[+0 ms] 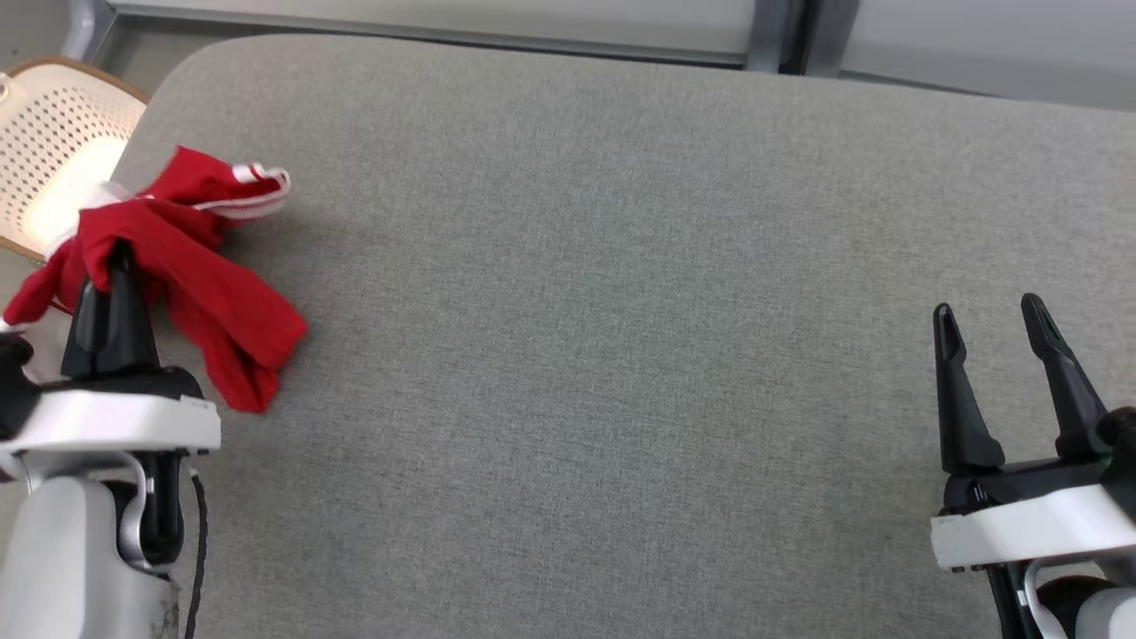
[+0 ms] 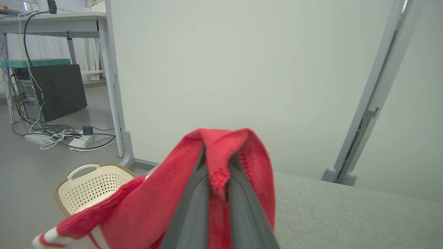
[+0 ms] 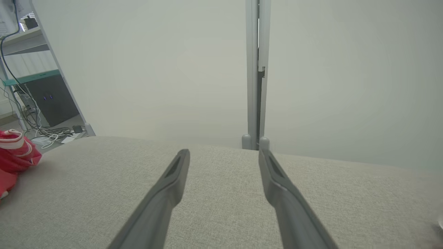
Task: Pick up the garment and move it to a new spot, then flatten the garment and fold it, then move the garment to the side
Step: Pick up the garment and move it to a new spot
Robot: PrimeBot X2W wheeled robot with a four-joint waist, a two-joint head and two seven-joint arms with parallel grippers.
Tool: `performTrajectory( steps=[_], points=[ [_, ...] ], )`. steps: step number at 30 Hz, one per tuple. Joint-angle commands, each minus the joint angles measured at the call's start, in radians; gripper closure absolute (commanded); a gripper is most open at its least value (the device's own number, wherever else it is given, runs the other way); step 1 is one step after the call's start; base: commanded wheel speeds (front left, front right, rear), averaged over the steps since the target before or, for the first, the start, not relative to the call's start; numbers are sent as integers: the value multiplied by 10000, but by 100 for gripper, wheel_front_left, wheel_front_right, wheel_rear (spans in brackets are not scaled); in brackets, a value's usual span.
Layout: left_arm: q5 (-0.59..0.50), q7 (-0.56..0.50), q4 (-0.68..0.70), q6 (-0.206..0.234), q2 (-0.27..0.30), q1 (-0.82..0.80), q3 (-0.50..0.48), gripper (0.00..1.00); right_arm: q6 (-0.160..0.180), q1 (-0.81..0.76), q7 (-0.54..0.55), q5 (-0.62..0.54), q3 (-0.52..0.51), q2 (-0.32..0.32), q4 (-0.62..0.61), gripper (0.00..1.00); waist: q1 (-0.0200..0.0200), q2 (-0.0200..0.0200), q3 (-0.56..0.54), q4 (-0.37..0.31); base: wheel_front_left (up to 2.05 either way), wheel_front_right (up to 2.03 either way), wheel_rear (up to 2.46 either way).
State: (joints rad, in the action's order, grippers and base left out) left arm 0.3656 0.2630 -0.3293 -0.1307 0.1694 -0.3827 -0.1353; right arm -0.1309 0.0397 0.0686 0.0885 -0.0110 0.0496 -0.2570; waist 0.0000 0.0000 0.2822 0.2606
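Note:
The garment (image 1: pixel 191 275) is red with white-striped trim and hangs bunched over the table's left edge. My left gripper (image 1: pixel 118 257) is shut on a fold of it near the top of the bunch. In the left wrist view the red cloth (image 2: pixel 221 162) drapes over both dark fingers, pinched between them. A striped cuff (image 3: pixel 14 145) of the garment shows at the far left of the right wrist view. My right gripper (image 1: pixel 994 318) hovers open over the table's right side, nothing between its fingers (image 3: pixel 180 166).
The grey fabric-covered table (image 1: pixel 621 311) stretches across the middle and right. A cream perforated laundry basket (image 1: pixel 53 151) stands on the floor beyond the table's left edge. Pale partition walls with metal posts (image 3: pixel 256 72) stand behind the table.

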Motion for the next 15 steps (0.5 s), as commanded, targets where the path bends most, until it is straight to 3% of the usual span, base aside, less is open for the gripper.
performTrajectory(
  steps=[1,15],
  points=[
    [-135,14,240,-3,49,244,-10,100,4,-136,-134,86,-9,20,72,0,0,0,-419,-142,0,0,0],
    [-982,-34,2843,-3,-103,3026,904,100,4,-1201,-405,629,20,20,261,0,0,0,-1746,-966,0,0,0]
  ],
)
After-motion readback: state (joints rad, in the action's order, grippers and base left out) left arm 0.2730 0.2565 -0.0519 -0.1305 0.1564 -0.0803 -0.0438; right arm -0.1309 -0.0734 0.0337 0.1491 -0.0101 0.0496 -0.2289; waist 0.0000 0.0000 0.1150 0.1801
